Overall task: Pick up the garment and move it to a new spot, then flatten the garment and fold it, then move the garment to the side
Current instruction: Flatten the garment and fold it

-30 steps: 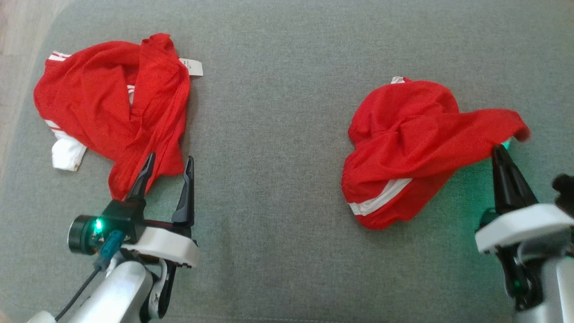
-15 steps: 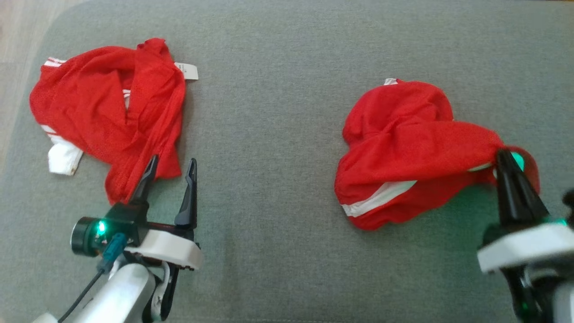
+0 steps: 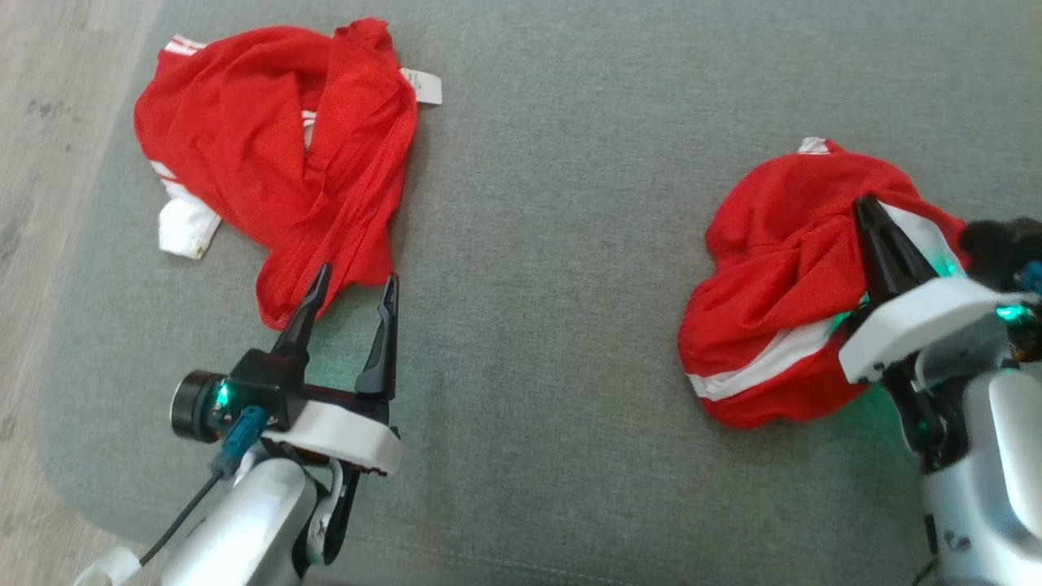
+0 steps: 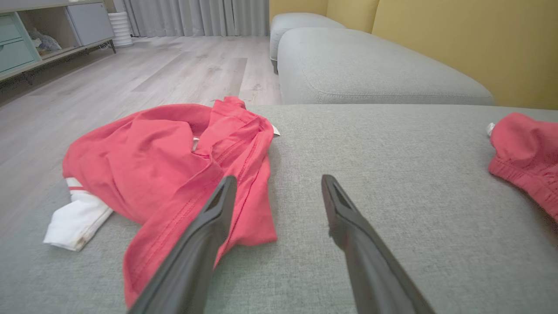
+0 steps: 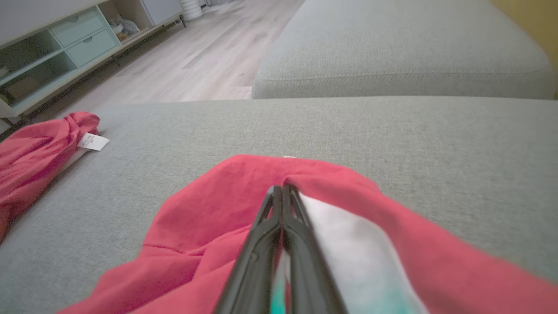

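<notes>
Fabric of the crumpled red garment with white stripes point(image 3: 773, 268) sat pinched between the closed fingers of my right tool point(image 3: 864, 210), at the right of the grey upholstered cushion point(image 3: 553, 244). My left tool point(image 3: 358, 275) stood spread apart at the near edge of a second rumpled red garment point(image 3: 269, 146).

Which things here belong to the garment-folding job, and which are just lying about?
In the job: right-hand red garment, pinched by the shut right gripper; open left gripper; grey cushion serving as the work surface.
Lying about: left-hand red garment with a white tag, not held; second cushion; drawer cabinet; wooden floor.
</notes>
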Controlling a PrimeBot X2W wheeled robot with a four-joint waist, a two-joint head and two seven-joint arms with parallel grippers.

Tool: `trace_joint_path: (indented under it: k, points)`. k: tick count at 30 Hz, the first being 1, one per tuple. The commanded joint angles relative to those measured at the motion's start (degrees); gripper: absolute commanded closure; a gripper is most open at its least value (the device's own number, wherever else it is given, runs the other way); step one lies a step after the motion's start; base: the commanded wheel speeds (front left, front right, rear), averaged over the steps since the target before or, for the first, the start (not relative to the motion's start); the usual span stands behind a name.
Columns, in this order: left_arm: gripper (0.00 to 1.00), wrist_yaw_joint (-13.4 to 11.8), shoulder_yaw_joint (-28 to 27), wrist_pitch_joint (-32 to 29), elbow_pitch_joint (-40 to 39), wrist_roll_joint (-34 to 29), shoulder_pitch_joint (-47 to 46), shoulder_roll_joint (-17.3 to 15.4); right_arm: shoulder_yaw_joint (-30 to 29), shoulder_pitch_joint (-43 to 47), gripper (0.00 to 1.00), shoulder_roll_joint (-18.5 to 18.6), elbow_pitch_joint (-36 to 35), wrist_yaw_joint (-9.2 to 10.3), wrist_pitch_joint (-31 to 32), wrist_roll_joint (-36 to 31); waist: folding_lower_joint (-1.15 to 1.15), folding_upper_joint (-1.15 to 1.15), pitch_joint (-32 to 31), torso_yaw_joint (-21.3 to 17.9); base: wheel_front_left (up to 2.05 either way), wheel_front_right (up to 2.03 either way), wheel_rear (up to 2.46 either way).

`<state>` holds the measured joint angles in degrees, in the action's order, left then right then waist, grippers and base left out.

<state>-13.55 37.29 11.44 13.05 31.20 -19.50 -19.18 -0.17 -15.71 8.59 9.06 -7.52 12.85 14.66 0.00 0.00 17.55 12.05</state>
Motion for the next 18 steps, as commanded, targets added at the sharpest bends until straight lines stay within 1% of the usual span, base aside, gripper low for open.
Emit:
trace_joint_path:
  k: [1,2,3,4,5,7,10,15,18]
  points:
    - [0.00,0.1,-1.9,0.6,-1.1,-0.3,-2.4,-1.1,1.3,-1.6,1.00,1.0,-0.9,0.03,-0.6,0.3,0.00,0.00,0.4,0.4,0.00,0.00,0.00]
    - [0.00,0.1,-1.8,0.7,-0.9,-0.3,-2.4,-1.0,1.6,-2.4,1.00,1.2,0.3,0.03,-1.1,0.4,0.00,0.00,0.4,0.4,0.00,0.00,0.00]
    - [0.00,0.2,-1.8,0.9,-0.6,-0.2,-2.5,-1.0,1.8,-2.9,0.73,1.5,1.4,0.03,-1.6,0.4,0.00,0.00,0.3,0.4,0.00,0.00,0.00]
    - [0.00,0.2,-1.8,1.0,-0.4,-0.2,-2.4,-1.0,2.1,-3.3,0.14,1.6,2.2,0.03,-2.1,0.6,0.00,0.00,0.1,0.3,0.00,0.00,0.00]
    - [0.00,0.2,-1.9,1.0,-0.1,-0.1,-2.4,-1.0,2.3,-3.4,0.00,1.8,2.6,0.03,-2.7,0.7,0.00,0.00,-0.1,0.2,0.00,0.00,0.00]
    - [0.00,0.2,-1.9,1.2,0.4,0.0,-2.1,-1.0,2.6,-3.1,0.00,2.0,2.4,0.03,-4.2,0.9,0.00,0.00,-0.7,-0.3,0.00,0.00,0.00]
    - [0.00,0.0,-2.1,1.3,0.7,0.2,-1.8,-1.3,2.8,-1.2,0.00,2.1,-0.4,0.03,-6.1,1.3,0.00,0.00,-1.7,-1.3,0.00,0.00,0.00]
    - [0.00,-0.7,-2.6,1.4,0.6,0.4,-1.0,-2.1,1.7,3.7,0.00,1.6,-8.7,0.03,-7.9,0.6,0.00,0.00,-3.4,-3.0,0.00,0.00,0.00]
    - [0.00,-1.6,-3.4,1.4,0.2,0.5,-0.5,-3.0,-0.2,6.3,0.00,0.3,-14.6,0.03,-8.6,-0.7,0.00,0.00,-4.4,-4.0,0.00,0.00,0.00]
